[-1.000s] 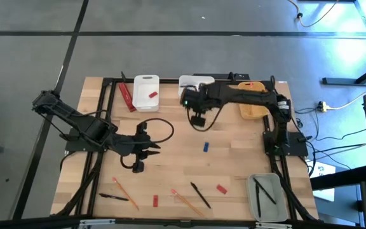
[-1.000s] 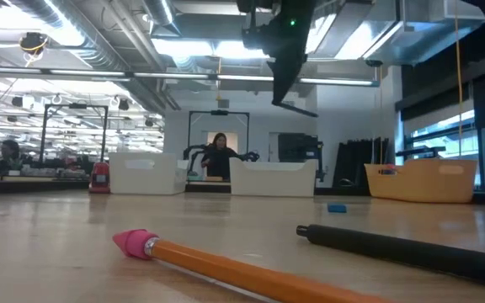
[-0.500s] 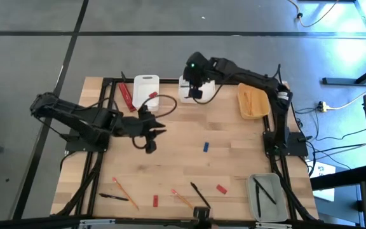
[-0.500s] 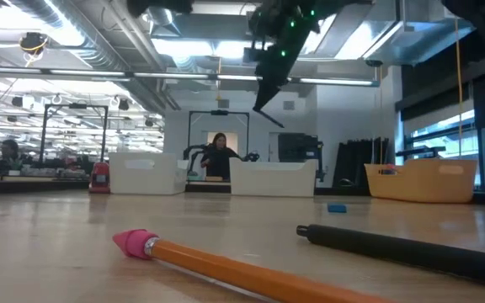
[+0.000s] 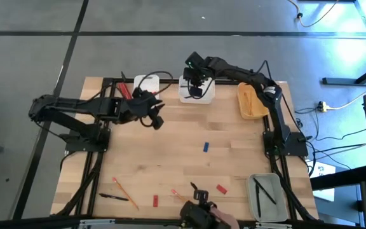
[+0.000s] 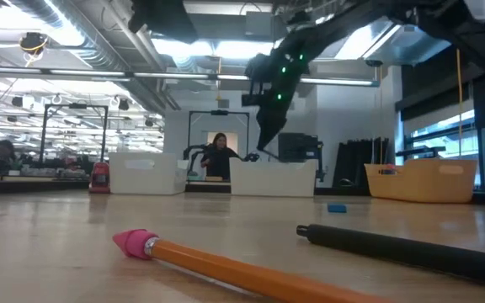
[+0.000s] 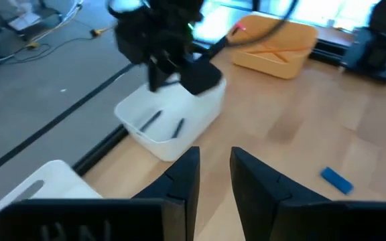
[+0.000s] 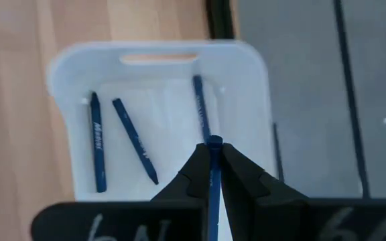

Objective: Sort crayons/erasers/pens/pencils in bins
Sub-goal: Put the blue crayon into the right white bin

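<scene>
My right gripper (image 8: 212,151) hangs over the wider white bin (image 5: 196,90) at the table's far middle, shut on a thin blue crayon (image 8: 212,175). Three more blue crayons (image 8: 134,139) lie on that bin's floor. In the low view this gripper (image 6: 264,143) points steeply down, well above the table. My left gripper (image 5: 157,122) hovers over bare wood just near of the narrow white bin (image 5: 146,89). Its fingers (image 7: 214,175) stand slightly open with nothing between them. Pencils (image 5: 124,190) and a pen (image 5: 114,197) lie at the near edge. My right gripper pinches the blue crayon between its two fingers, and the crayon lies along them. Its free end (image 8: 214,142) sticks out a little past the fingertips, pointing down into the bin. The crayon is lifted clear above the bin's floor.
The yellow-orange bin (image 5: 253,102) stands at the far right and the grey bin (image 5: 265,196) with black pens at the near right. A blue eraser (image 5: 205,147) lies mid-table, red erasers (image 5: 222,189) near the front. A hand with a dark object (image 5: 202,215) shows at the near edge.
My right gripper has carried the blue crayon from above the table's middle toward the far edge and now hangs over the wider white bin, a little lower. My left gripper has swung toward the far edge, up beside the narrow white bin. A hand has appeared at the near edge.
</scene>
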